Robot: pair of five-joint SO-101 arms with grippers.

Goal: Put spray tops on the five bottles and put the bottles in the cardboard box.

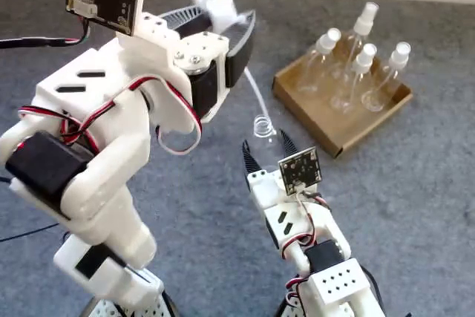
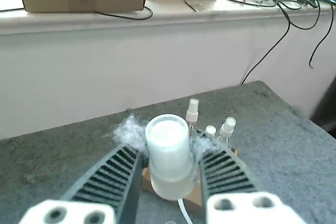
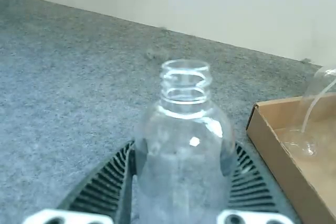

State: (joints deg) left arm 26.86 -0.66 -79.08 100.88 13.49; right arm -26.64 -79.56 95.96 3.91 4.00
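My left gripper is raised at the back of the table, shut on a white spray top whose thin dip tube hangs down. The left wrist view shows the spray top clamped between the ribbed fingers. Below the tube end, my right gripper is shut on a clear bottle standing upright with its neck uncapped. In the right wrist view the bottle stands between the black fingers. The tube end is still well clear of the bottle's mouth.
A shallow cardboard box lies at the right on the grey carpeted table, with several capped clear bottles standing in it. The box edge sits close beside the held bottle. A pale wall and ledge with cables rise behind the table.
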